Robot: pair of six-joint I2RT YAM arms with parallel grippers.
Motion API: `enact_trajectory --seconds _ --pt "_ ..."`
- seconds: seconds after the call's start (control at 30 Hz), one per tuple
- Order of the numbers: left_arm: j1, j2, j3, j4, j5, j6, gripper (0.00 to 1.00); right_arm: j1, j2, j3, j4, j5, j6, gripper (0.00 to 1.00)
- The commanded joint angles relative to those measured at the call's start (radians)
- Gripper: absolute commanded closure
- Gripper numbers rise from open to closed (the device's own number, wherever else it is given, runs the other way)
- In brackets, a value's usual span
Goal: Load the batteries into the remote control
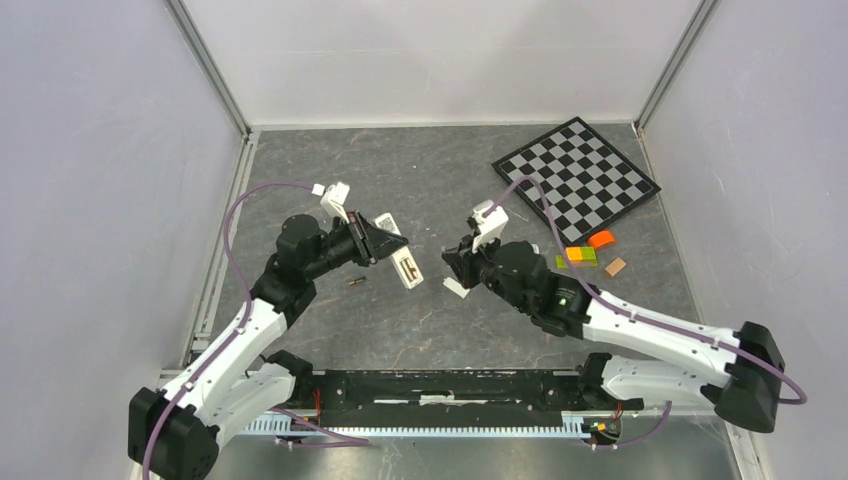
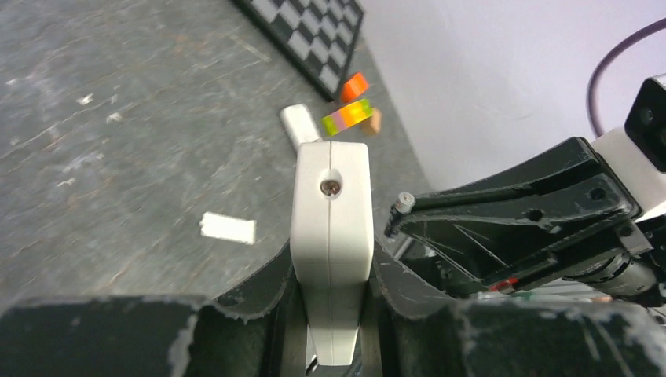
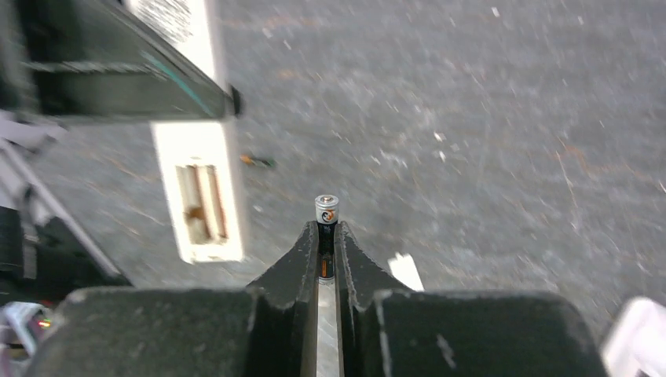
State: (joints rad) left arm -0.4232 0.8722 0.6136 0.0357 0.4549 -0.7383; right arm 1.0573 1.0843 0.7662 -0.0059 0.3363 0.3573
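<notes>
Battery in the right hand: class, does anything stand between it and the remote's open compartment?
Nothing visible does. The battery, pinched in the right hand, is apart from the remote, whose open compartment shows unblocked across the gap.

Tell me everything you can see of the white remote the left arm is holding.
The slim white rectangular plastic remote control is clamped by its sides in the left pincer, held in the air above the grey table. Its open battery compartment, cover off, looks empty, with brownish contacts inside, and shows from above and from the right wrist. One narrow seamed edge carries a small dark screw. Only the pincer touches it.
</notes>
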Motion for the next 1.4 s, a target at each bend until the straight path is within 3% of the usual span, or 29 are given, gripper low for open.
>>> enact_trajectory --seconds 0.0,0.17,0.57,1.03,1.37 --pt "0.000 0.030 -0.015 0.316 0.137 -0.141 0.98 0.000 -0.070 -0.022 0.205 -0.090 0.032 0.88" --pt "-0.002 0.052 -0.044 0.452 0.195 -0.176 0.98 0.001 -0.081 -0.026 0.303 -0.187 0.050 0.88" --pt "-0.003 0.056 -0.051 0.494 0.209 -0.236 0.98 0.000 -0.039 -0.024 0.360 -0.308 0.027 0.87" --pt "-0.004 0.068 -0.028 0.495 0.226 -0.298 0.98 0.001 0.010 -0.023 0.342 -0.330 -0.025 0.85" --pt "-0.004 0.065 -0.013 0.492 0.225 -0.337 0.98 0.001 -0.022 -0.039 0.311 -0.333 -0.037 0.75"
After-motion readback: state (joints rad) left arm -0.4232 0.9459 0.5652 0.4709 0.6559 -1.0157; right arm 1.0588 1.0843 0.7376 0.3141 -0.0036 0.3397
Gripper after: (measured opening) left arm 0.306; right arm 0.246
